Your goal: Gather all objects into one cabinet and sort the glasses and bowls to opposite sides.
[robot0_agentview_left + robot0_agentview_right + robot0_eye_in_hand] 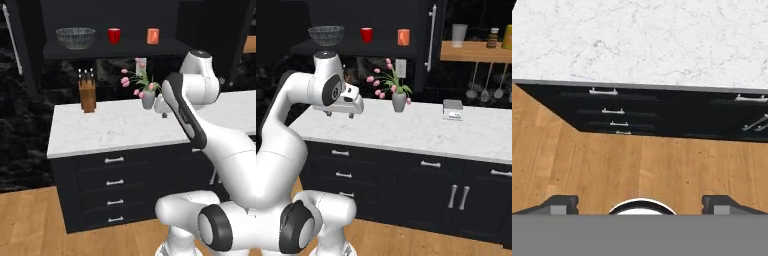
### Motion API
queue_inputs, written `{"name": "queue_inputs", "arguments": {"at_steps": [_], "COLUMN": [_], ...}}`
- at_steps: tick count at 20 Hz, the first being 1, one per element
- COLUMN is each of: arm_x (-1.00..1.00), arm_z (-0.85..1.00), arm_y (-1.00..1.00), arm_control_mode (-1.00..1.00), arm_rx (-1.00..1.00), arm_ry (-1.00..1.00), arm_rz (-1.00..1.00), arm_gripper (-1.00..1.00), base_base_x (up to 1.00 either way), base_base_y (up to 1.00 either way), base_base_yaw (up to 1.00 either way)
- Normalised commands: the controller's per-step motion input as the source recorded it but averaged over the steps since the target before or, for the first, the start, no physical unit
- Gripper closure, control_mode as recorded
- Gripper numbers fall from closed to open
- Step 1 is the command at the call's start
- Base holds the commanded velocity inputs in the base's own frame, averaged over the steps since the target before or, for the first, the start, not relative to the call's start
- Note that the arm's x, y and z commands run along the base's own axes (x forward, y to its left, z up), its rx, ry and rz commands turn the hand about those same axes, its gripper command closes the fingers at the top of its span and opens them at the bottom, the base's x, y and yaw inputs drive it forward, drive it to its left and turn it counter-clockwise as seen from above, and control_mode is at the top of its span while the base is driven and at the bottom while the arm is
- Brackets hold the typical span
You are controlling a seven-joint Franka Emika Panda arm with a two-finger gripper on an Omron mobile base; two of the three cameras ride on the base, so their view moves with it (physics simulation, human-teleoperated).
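Observation:
The black open-fronted cabinet [115,50] [356,48] hangs above the counter. On its shelf the wide grey mesh bowl [75,37] [326,35] stands at the left. The red cup [114,35] [366,34] is in the middle and the orange cup [153,35] [403,36] to its right, each apart from the others. My gripper [340,115] [164,114] [640,202] hangs open and empty, well below the shelf, pointing down over the floor in front of the counter. Its fingertips [562,202] stand wide apart.
A white marble counter [115,127] [421,127] [642,40] tops black drawers [115,182]. It carries a wooden knife block [88,92], a vase of pink flowers [147,97] [398,100] and a small grey box [452,109]. A wooden shelf [476,50] with jars sits at the right. Wooden floor [637,165] lies below.

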Motion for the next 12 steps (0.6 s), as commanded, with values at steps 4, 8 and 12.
{"name": "queue_inputs", "arguments": {"at_steps": [4, 8, 12], "arm_x": [0.0, 0.0, 0.0], "arm_z": [0.0, 0.0, 0.0], "arm_y": [0.0, 0.0, 0.0], "arm_control_mode": [1.0, 1.0, 1.0], "arm_rx": [0.0, 0.0, 0.0], "arm_ry": [0.0, 0.0, 0.0], "arm_rz": [0.0, 0.0, 0.0], "arm_gripper": [-1.0, -1.0, -1.0], "base_base_x": [-0.24, -0.15, -0.2], "base_base_y": [0.16, 0.07, 0.0], "base_base_yaw": [0.57, 0.96, 1.0]}}
